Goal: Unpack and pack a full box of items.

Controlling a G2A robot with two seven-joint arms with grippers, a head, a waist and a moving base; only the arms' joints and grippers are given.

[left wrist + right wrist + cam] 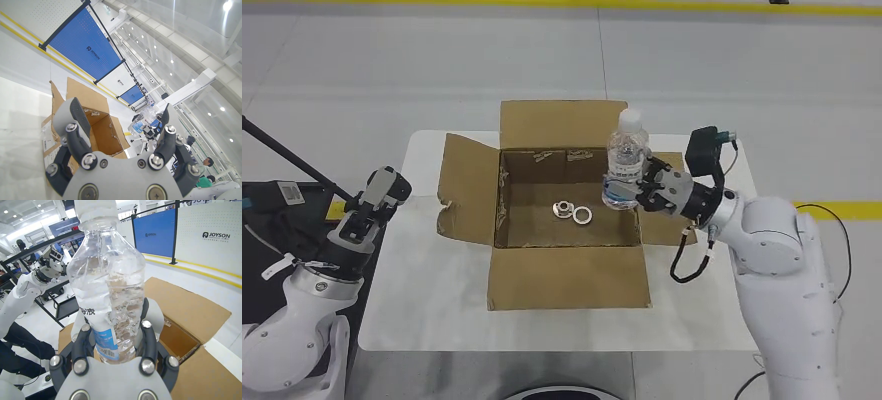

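The left gripper [383, 188] hangs well to the left of the cardboard box [567, 278], out beyond the left edge of the white table [422, 300]. In its own wrist view the left gripper [121, 113] has its jaws spread wide with nothing between them, and it faces the box [102, 128] from the side.

The box stands in the middle of the table with all four flaps folded outward and its opening facing up. On the box floor, near the middle, lie two small ring-shaped metal items [573, 212], just beside each other; whether they touch cannot be told.

At the right wall of the box, toward the far corner, a clear plastic water bottle [627, 160] with a white cap and a blue-and-white label stands upright. The right gripper [621, 194] clamps it low on the body, at the label, one finger on each side. The right wrist view shows the same grip [115, 315]: the bottle [107, 285] rises straight up out of the jaws. The box's open corner [189, 309] lies just beyond it. Whether the bottle's base is inside the box or above the rim cannot be told.
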